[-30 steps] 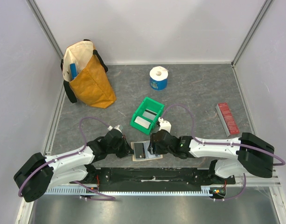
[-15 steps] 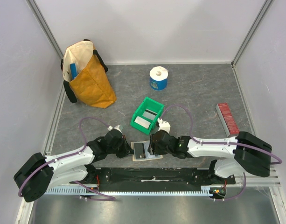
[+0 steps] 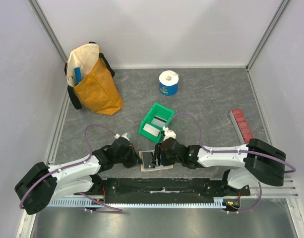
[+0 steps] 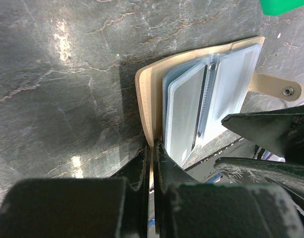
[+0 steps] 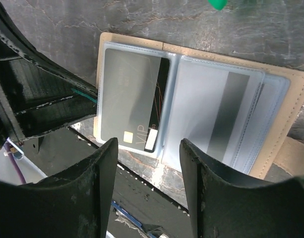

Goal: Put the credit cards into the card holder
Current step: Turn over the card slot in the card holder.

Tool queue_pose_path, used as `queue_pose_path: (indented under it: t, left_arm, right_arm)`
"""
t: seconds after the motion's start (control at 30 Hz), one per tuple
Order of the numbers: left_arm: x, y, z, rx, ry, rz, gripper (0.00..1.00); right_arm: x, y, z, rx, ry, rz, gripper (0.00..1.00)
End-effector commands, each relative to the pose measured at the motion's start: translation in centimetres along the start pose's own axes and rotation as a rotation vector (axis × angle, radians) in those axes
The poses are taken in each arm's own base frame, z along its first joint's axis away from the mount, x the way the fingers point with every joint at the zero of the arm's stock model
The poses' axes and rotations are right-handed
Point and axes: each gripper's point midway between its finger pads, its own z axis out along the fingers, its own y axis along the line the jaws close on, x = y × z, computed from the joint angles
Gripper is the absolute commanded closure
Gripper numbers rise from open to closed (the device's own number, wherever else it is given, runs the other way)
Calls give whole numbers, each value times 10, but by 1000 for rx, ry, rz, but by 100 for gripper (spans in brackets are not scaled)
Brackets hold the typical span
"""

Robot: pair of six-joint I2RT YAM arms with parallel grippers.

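Table point(image 3: 216, 99): open tan card holder point(image 5: 216, 114), dark card point(image 5: 132, 99) inside; left gripper point(image 4: 151, 148) clamps it, right gripper point(image 5: 148, 146) apart.

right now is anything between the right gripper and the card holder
Nothing visible. The right gripper hangs open directly over the open card holder; the left gripper only pinches one edge.

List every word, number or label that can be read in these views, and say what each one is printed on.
"VIP": on the dark card in the open card holder, right wrist view.
Fine markings beside "VIP" on that card: too blurred to read.
Blue label on the roll: too small to read.
Pale cards in the green bin: no legible print.
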Motion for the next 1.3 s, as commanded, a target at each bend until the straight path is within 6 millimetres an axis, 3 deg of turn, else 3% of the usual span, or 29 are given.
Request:
queue_pose_path:
  t: [0.0, 0.17, 0.47, 0.77, 0.97, 1.27]
  left_arm:
    - [-2, -6, 0, 28, -11, 12, 98]
    - [-2, -6, 0, 27, -10, 13, 98]
    - [-3, -7, 0, 32, -9, 13, 98]
    - [-2, -8, 0, 31, -7, 15, 98]
    - [-2, -7, 0, 30, -7, 15, 98]
    - [-2, -8, 1, 33, -4, 15, 98]
  right_arm:
    - [-21, 0, -14, 17, -92, -4, 40]
    - [-29, -28, -29, 139, -150, -9, 38]
    - [-7, -42, -15, 183, -69, -11, 39]
    - [-1, -25, -5, 97, -27, -10, 41]
    - [-13, -6, -13, 35, -63, -16, 48]
    - [-16, 7, -14, -10, -56, -30, 46]
